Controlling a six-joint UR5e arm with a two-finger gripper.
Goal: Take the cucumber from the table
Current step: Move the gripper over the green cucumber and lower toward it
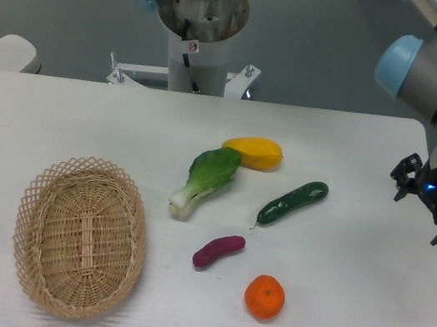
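Observation:
The dark green cucumber [293,203] lies on the white table [368,275] right of centre, slanted from lower left to upper right. My gripper [430,203] hangs near the table's right edge, well to the right of the cucumber and apart from it. Its black fingers [407,174] stand spread, open, with nothing between them.
A yellow fruit [254,151] and a leafy bok choy [206,180] lie just left of the cucumber. A purple sweet potato [218,251] and an orange [264,297] lie nearer the front. A wicker basket [80,235] sits at the left. The arm's base [197,37] stands behind the table.

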